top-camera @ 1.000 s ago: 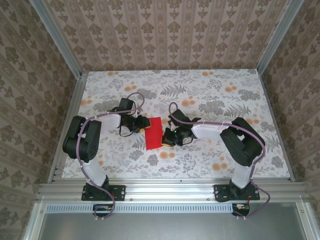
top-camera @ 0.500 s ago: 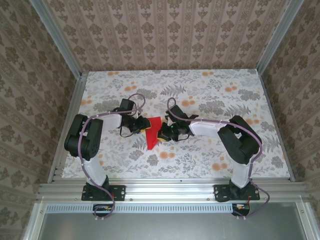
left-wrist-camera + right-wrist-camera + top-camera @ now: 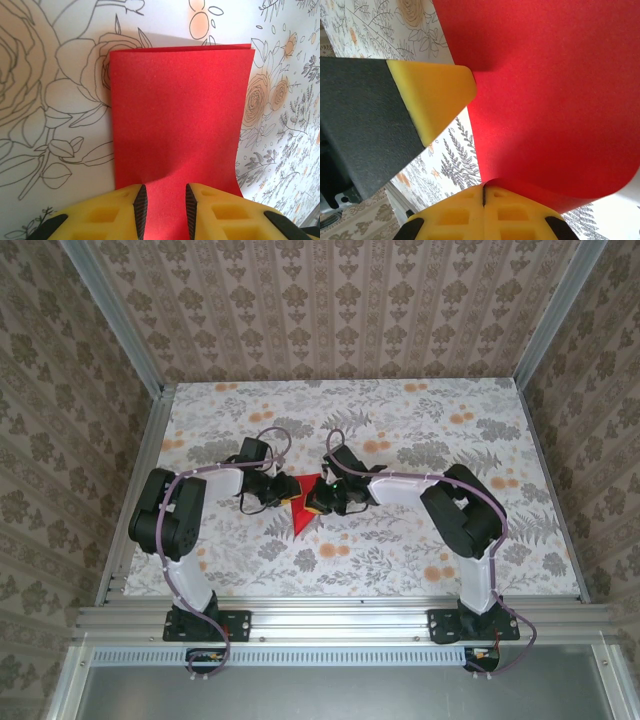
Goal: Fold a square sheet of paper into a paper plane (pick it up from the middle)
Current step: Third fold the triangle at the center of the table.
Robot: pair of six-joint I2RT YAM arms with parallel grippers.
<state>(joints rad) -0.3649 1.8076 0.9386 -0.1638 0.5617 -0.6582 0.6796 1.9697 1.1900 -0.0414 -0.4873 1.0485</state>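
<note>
The square sheet of paper (image 3: pixel 303 513) is bright red and lies mid-table, folded double; from above it reads as a pointed triangle. In the left wrist view the sheet (image 3: pixel 180 110) lies flat with a doubled far edge. My left gripper (image 3: pixel 164 190) rests on its near part, jaws apart, with paper running under the gap. My right gripper (image 3: pixel 484 189) is shut on a corner of the sheet (image 3: pixel 555 90), which curls up and over from it. From above, the left gripper (image 3: pixel 288 492) and right gripper (image 3: pixel 315 502) stand close together over the sheet. The paper plane is not yet finished.
The floral-patterned table (image 3: pixel 400 540) spreads open around the sheet. Aluminium rails (image 3: pixel 330 618) border the near edge and sides, with patterned walls behind. The left gripper's yellow finger (image 3: pixel 432 97) sits close beside the right wrist camera.
My right gripper has moved left with the sheet's corner, bending the paper over toward the left gripper; the red rectangle now looks like a narrower triangle. The left gripper stayed in place.
</note>
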